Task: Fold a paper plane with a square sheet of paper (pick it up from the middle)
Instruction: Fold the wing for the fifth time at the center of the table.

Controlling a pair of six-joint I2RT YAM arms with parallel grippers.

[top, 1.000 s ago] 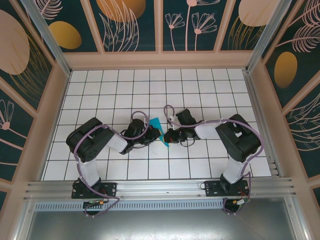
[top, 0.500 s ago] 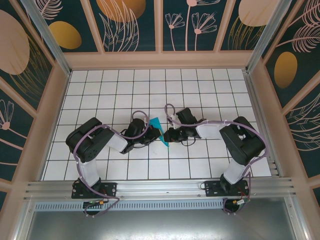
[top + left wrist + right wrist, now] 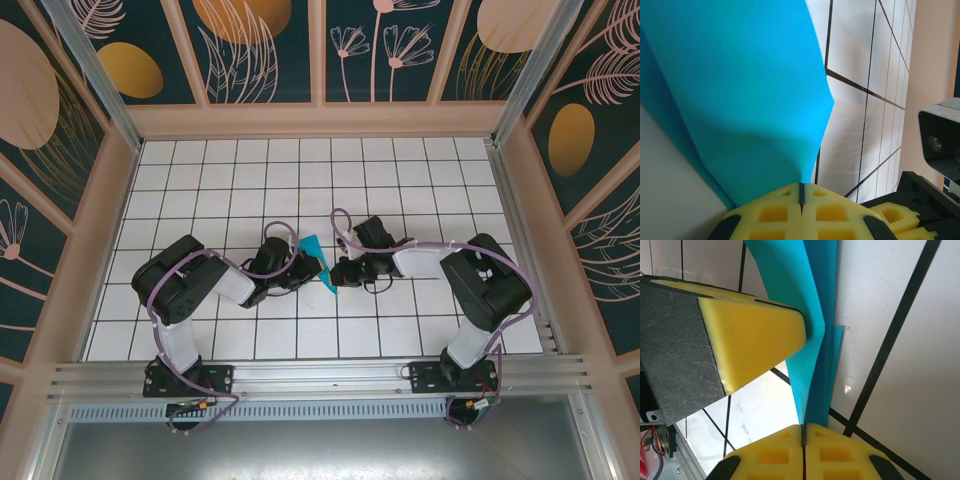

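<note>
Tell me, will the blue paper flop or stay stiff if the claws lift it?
Probably floppy: the paper bends in a curve above the shut left claw. It is likely very light, since it looks thin. The folded layers at the right claw may stiffen it a bit.

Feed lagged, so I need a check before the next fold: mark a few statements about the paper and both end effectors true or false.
1. The left end effector is shut on the folded teal paper. True.
2. The right end effector stands open, clear of the paper. False: its yellow pads are closed on the paper's edge.
3. The paper lies as one flat, unfolded sheet on the tiled table. False: it is folded into layers and gripped by both end effectors.
4. The two end effectors meet at the paper near the middle of the table. True.
</note>
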